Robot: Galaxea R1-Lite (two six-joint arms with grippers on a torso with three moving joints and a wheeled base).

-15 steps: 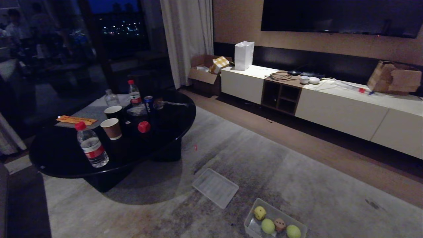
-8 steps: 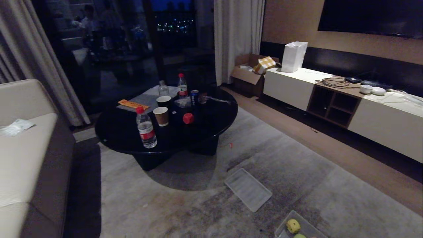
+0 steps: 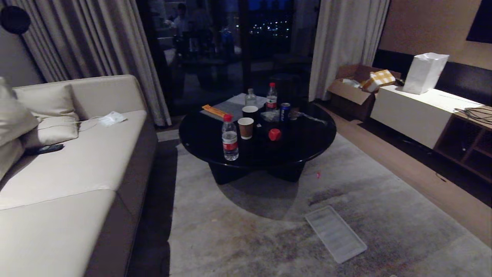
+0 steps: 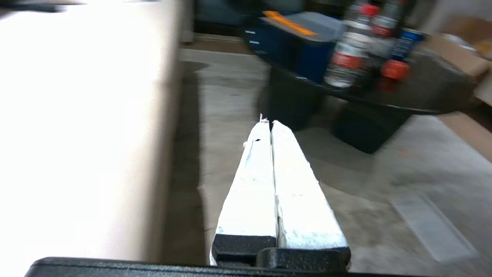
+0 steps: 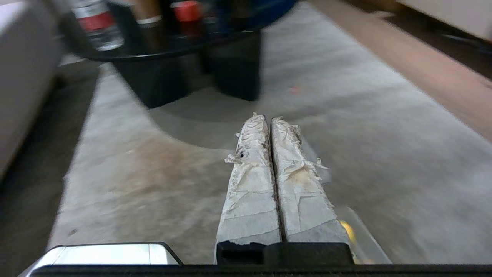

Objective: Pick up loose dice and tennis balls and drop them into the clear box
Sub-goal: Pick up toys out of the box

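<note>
A red die (image 3: pixel 274 134) sits on the round black table (image 3: pixel 311 142) among bottles and cups; it also shows in the left wrist view (image 4: pixel 394 69) and the right wrist view (image 5: pixel 186 10). The clear box is out of the head view. Only a corner of the clear box (image 5: pixel 369 241) shows beside my right gripper (image 5: pixel 267 117), with a yellow blur (image 5: pixel 348 229) in it; I cannot tell if that is a ball or a die. No tennis ball shows clearly. My left gripper (image 4: pixel 268 122) and my right gripper are both shut and empty, high over the carpet.
A flat ribbed translucent lid (image 3: pixel 335 233) lies on the carpet right of the table. A beige sofa (image 3: pixel 77 165) fills the left. A water bottle (image 3: pixel 230 137) and paper cups (image 3: pixel 245 127) stand near the die. A low white cabinet (image 3: pixel 415 111) runs along the right.
The whole view has swung left: the table and lid shifted right, the sofa came in, and the clear box left the head view. Both arms moved a little.
</note>
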